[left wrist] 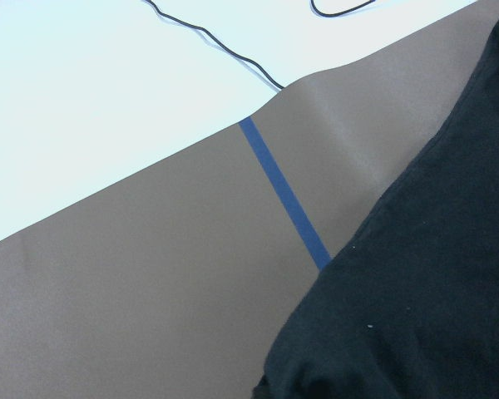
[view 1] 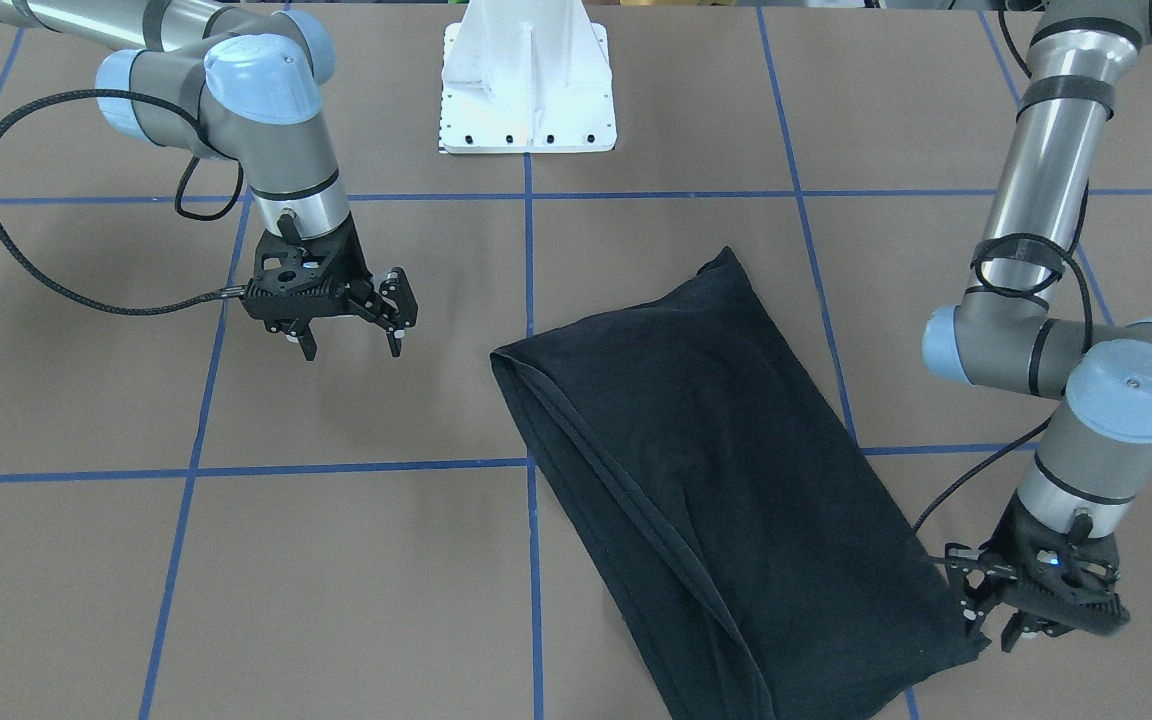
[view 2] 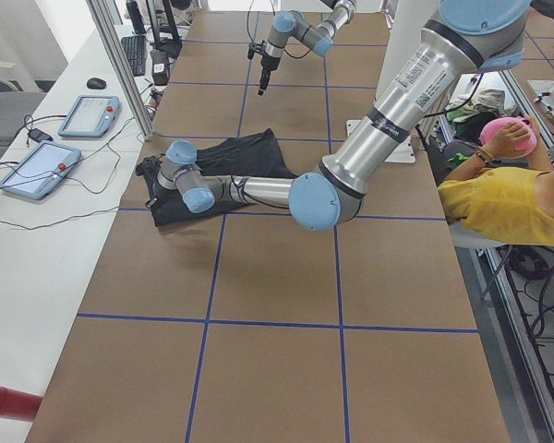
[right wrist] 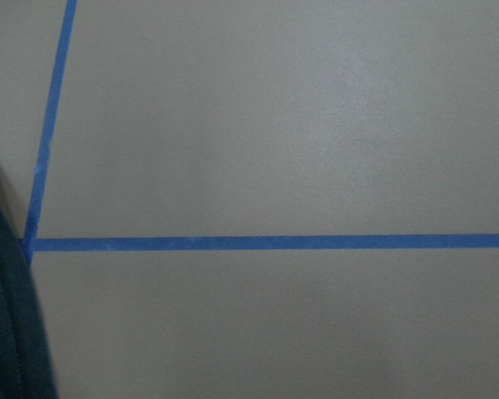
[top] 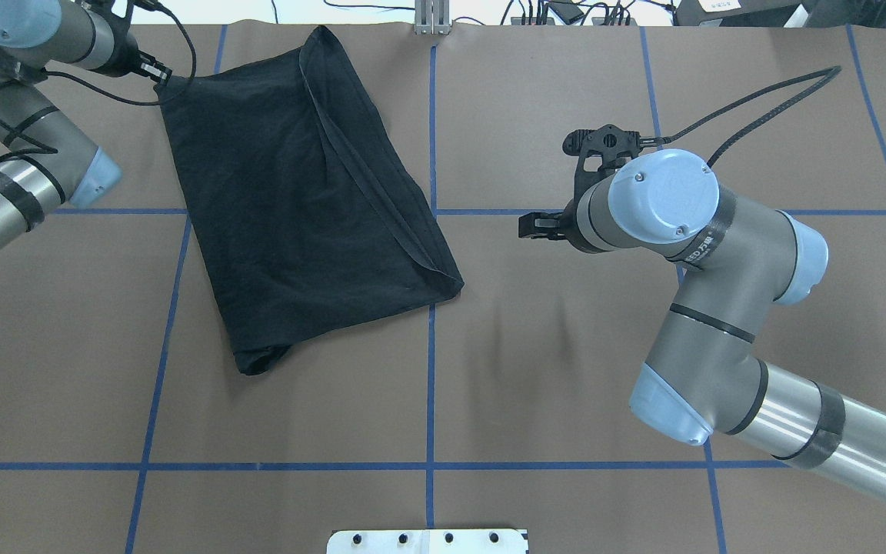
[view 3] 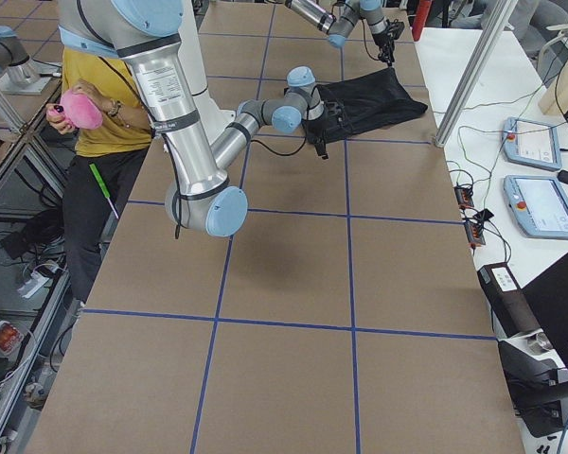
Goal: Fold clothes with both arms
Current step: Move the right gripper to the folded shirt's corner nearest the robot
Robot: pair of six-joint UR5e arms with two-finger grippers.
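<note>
While right tool hangs jaws apart, left tool low at T-shirt corner.

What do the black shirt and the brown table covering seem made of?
Black shirt: soft matte fabric, probably cotton knit; it creases and shows a stitched hem. Table covering: matte brown, likely paper; its edge buckles in the left wrist view.
</note>
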